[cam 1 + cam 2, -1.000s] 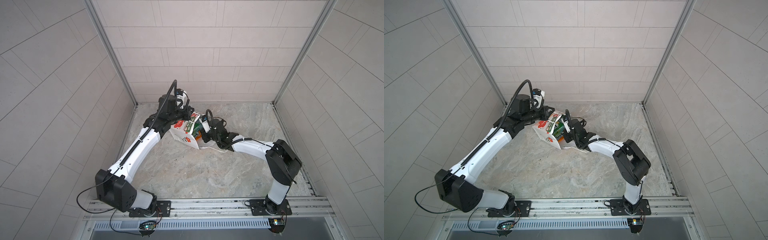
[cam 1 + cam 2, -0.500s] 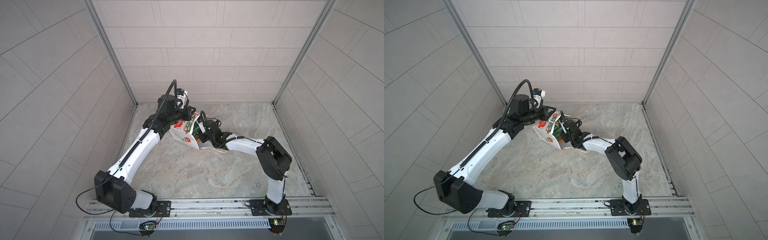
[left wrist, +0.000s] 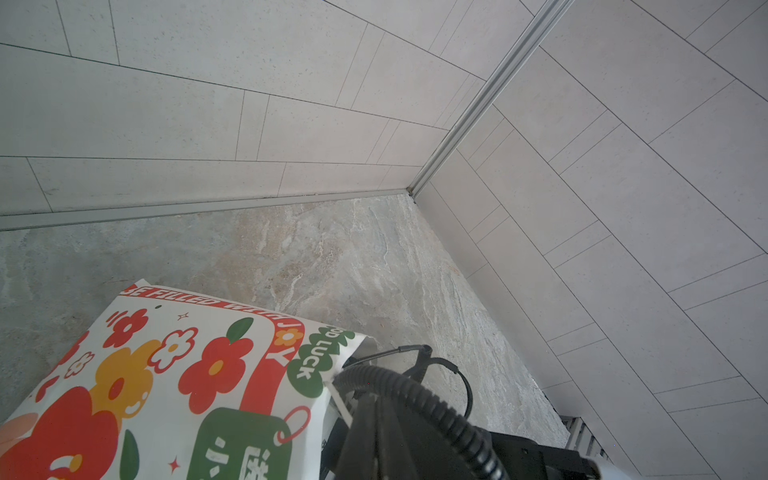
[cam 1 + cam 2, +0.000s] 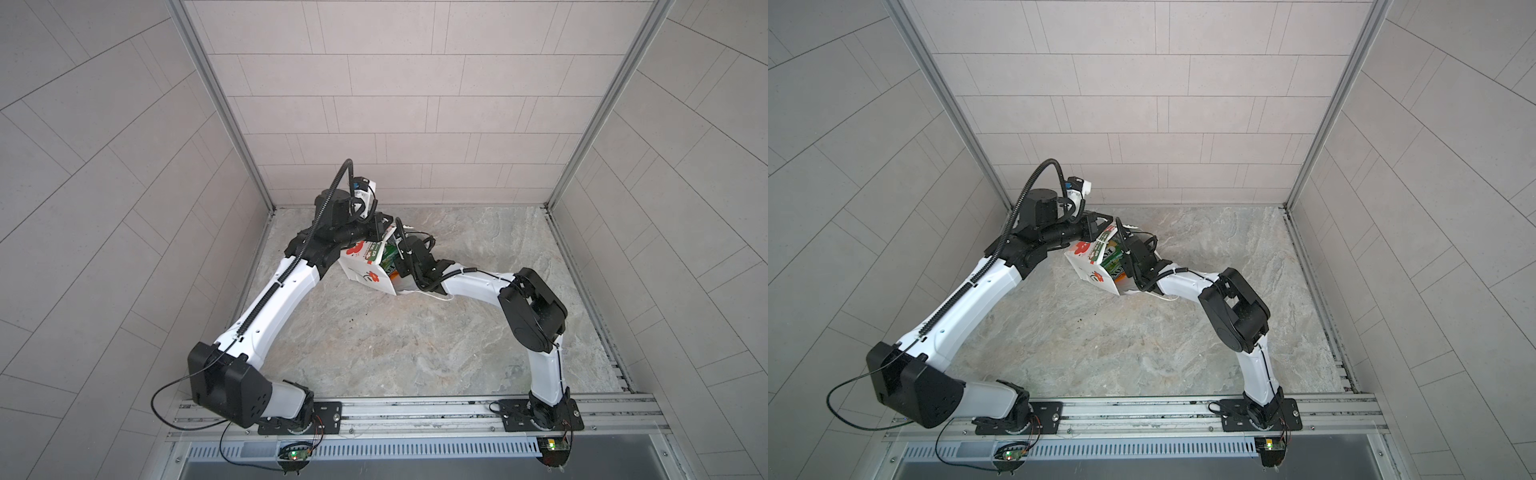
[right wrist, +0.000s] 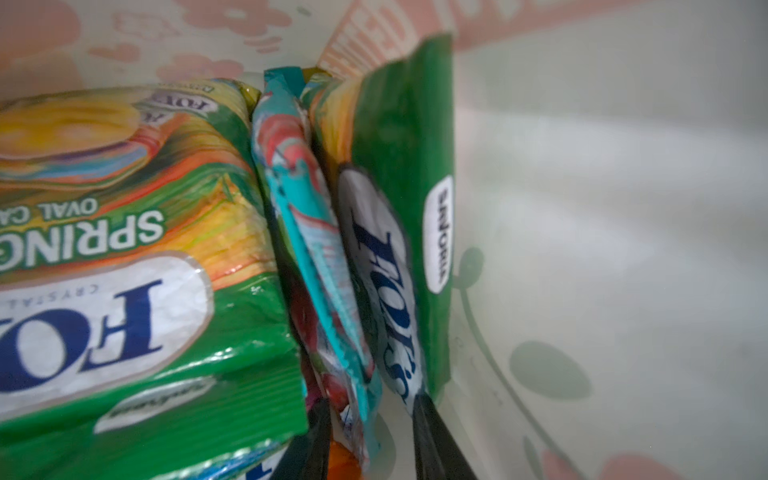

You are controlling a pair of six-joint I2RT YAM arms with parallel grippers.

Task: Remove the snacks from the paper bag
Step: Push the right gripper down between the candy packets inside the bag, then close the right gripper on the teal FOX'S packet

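The white paper bag (image 4: 365,272) (image 4: 1091,270) with red flowers lies tilted, its mouth facing right. My left gripper (image 4: 380,233) (image 4: 1100,233) is shut on the bag's upper rim; in the left wrist view its dark fingers (image 3: 374,432) sit pressed together beside the flowered side (image 3: 166,374). Green snacks (image 4: 388,261) (image 4: 1113,262) show in the mouth. My right gripper (image 5: 374,436) is inside the bag, open. Its fingers (image 5: 432,440) straddle the bottom edge of a teal-red packet (image 5: 299,199). That packet stands between a green-yellow packet (image 5: 124,270) and an upright green one (image 5: 399,166).
Tiled walls close in the marble-look floor (image 4: 415,353) on the left, back and right. A metal rail (image 4: 415,409) holding both arm bases runs along the front. A white cord handle (image 4: 436,296) of the bag lies on the floor under my right forearm.
My right arm has pushed deeper into the bag's mouth, its elbow swinging left, and its jaws have spread wider. The left arm and the bag have hardly moved.
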